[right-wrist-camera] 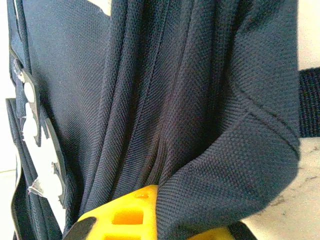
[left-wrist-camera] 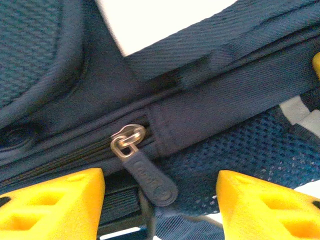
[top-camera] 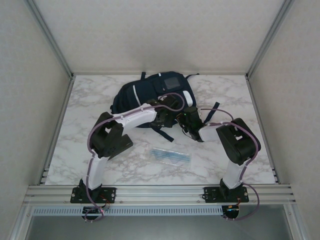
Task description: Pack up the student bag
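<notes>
**Position of bag:** the bag (top-camera: 145, 92) lies at the far middle of the marble table (top-camera: 85, 105), and both my arms reach onto its near side. A clear packet (top-camera: 171, 156) of blue items lies nearer my bases, well apart from the bag.

**Left gripper (left-wrist-camera: 160, 202):** jaws apart, nothing clamped. The zip pull (left-wrist-camera: 150, 180) hangs in the gap between my yellow fingers (left-wrist-camera: 55, 200) and touches neither, as far as I can see. Its metal slider (left-wrist-camera: 127, 140) sits just beyond, at the right-hand end of the zip track (left-wrist-camera: 60, 160).

**Governing relation:** the pull lies straight ahead of the left gripper, between the pads. Its long axis tilts from the slider down toward me and to the right, while the track runs off crosswise to the left. In my judgement the left arm is the nearer one for the pull. The jaws need only come together on it, then draw along the track.

**Right gripper (right-wrist-camera: 167, 227):** closed on a fold of bag fabric. I judge this to be a bracing hold, so the zip has something to pull against.

**Materials:** the shell is dark navy woven cloth, soft and creased. Open mesh (left-wrist-camera: 240, 150) padding lies below the zip. The pull is a moulded rubbery tab with a rounded tip, hung on a silver loop.

**Risk:** the tab is small and looks slick, so it may slip from the pads
</notes>
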### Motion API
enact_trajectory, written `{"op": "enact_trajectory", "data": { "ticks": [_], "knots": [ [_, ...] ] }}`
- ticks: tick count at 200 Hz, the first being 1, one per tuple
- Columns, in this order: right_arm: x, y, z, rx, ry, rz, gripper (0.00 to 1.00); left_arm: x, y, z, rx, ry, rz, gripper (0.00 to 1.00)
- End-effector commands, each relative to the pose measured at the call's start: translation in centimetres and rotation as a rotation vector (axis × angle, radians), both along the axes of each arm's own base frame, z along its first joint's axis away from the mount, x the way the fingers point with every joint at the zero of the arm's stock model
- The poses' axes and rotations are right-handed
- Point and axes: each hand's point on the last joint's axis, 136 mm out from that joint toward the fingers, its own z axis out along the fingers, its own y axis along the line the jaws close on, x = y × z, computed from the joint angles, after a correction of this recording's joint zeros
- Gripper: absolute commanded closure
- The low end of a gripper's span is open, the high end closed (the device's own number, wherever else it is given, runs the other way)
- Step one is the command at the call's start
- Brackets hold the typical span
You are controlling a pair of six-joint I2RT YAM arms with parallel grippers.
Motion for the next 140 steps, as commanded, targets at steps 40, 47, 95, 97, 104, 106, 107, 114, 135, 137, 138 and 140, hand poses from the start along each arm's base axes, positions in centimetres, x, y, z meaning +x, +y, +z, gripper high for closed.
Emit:
{"op": "enact_trajectory", "data": {
  "ticks": [40, 47, 95, 97, 104, 106, 107, 114, 135, 137, 138, 140],
  "knots": [
    [-2.5, 2.3, -2.0, 0.043, 0.068, 0.102, 1.00, 2.0, 1.3, -1.8, 0.179, -0.057, 0.006, 0.61],
    [-2.5, 2.3, -1.9, 0.043, 0.067, 0.102, 1.00, 2.2, 1.5, -1.8, 0.187, -0.064, 0.008, 0.66],
    [-2.5, 2.5, -2.0, 0.043, 0.065, 0.116, 1.00, 3.0, 2.4, -1.4, 0.194, -0.078, 0.031, 0.76],
    [-2.5, 2.5, -2.0, 0.043, 0.064, 0.117, 1.00, 3.0, 2.4, -1.4, 0.192, -0.079, 0.032, 0.76],
    [-2.6, 2.5, -2.0, 0.043, 0.065, 0.119, 1.00, 3.1, 2.4, -1.2, 0.186, -0.083, 0.035, 0.75],
    [-2.5, 2.5, -2.0, 0.044, 0.064, 0.119, 1.00, 3.1, 2.4, -1.1, 0.183, -0.086, 0.038, 0.74],
    [-2.5, 2.5, -2.0, 0.045, 0.064, 0.120, 1.00, 3.1, 2.4, -1.1, 0.183, -0.086, 0.037, 0.74],
    [-2.5, 2.6, -2.0, 0.044, 0.064, 0.121, 1.00, 3.2, 2.5, -0.9, 0.180, -0.090, 0.039, 0.72],
    [-2.4, 2.8, -2.0, 0.046, 0.063, 0.130, 1.00, 3.6, 2.9, -0.7, 0.191, -0.109, 0.053, 0.65],
    [-2.4, 2.8, -2.0, 0.045, 0.064, 0.130, 1.00, 3.7, 3.0, -0.7, 0.191, -0.109, 0.054, 0.63],
    [-2.4, 2.8, -2.0, 0.046, 0.064, 0.131, 1.00, 3.7, 3.0, -0.7, 0.192, -0.109, 0.055, 0.62],
    [-2.4, 2.8, -2.0, 0.047, 0.063, 0.133, 1.00, 3.7, 3.1, -0.7, 0.192, -0.108, 0.057, 0.60]
  ]
}}
